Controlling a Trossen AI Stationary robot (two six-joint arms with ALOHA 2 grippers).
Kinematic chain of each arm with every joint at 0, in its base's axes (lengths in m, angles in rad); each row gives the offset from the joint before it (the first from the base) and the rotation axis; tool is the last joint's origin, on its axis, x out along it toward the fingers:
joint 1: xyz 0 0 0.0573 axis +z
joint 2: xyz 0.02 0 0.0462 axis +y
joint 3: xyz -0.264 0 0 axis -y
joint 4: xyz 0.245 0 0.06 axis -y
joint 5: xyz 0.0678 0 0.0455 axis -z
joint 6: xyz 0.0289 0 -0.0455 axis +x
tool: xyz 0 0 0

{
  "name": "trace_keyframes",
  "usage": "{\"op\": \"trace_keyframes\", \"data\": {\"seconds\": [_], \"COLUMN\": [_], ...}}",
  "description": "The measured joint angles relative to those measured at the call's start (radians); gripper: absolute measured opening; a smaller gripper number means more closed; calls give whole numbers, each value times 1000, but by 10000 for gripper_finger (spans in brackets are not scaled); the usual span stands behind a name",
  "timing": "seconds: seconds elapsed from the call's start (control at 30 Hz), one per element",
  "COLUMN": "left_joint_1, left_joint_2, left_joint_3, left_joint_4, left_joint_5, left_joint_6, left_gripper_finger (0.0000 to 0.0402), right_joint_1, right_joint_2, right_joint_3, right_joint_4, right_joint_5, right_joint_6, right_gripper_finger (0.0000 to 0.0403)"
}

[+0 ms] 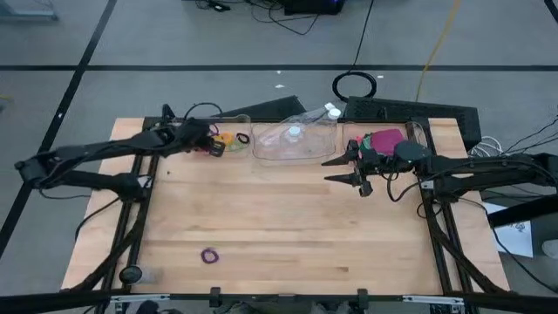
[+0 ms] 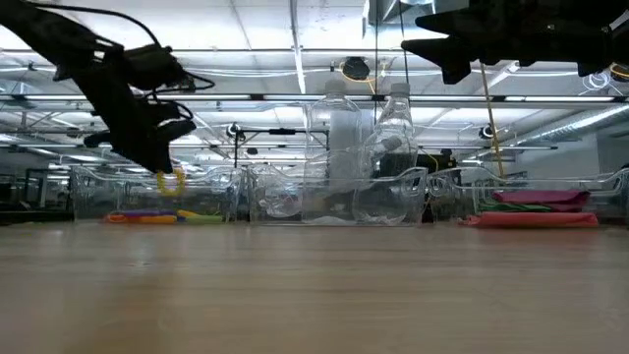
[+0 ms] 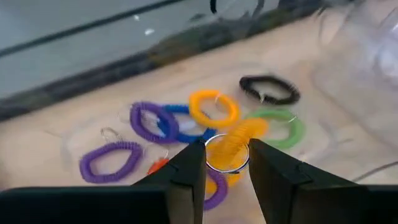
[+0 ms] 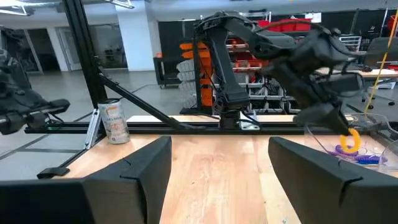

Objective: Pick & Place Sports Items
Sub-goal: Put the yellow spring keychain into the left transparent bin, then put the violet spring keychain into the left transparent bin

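Gripping an orange ring (image 3: 233, 146), left hand (image 3: 227, 167); right hand (image 1: 347, 169) open; no legible writing.

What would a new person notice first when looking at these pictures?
Probably the left tool, shut on an orange ring and hanging above a heap of coloured rings in a clear tray at the table's far left. Next, the empty clear bottles in the middle tray, and the open right tool beside the pink piece at the far right. One purple ring lies alone near the front.
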Motion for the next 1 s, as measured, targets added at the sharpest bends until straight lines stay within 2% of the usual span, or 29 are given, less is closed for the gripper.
{"op": "trace_keyframes", "data": {"seconds": [0.43,0.53,0.73,0.87,1.0], "left_joint_1": [41,40,40,35,27], "left_joint_2": [80,80,80,79,37], "left_joint_3": [-3,-3,-3,-3,-3], "left_joint_4": [4,4,3,3,1], "left_joint_5": [-2,-33,-58,-25,61], "left_joint_6": [-4,-11,32,98,101], "left_gripper_finger": [80,115,217,267,298], "right_joint_1": [0,0,0,0,0], "right_joint_2": [0,0,0,0,0], "right_joint_3": [0,0,0,0,0], "right_joint_4": [0,0,0,0,0], "right_joint_5": [0,0,0,0,0], "right_joint_6": [0,0,0,0,0], "right_gripper_finger": [196,196,196,196,196]}}
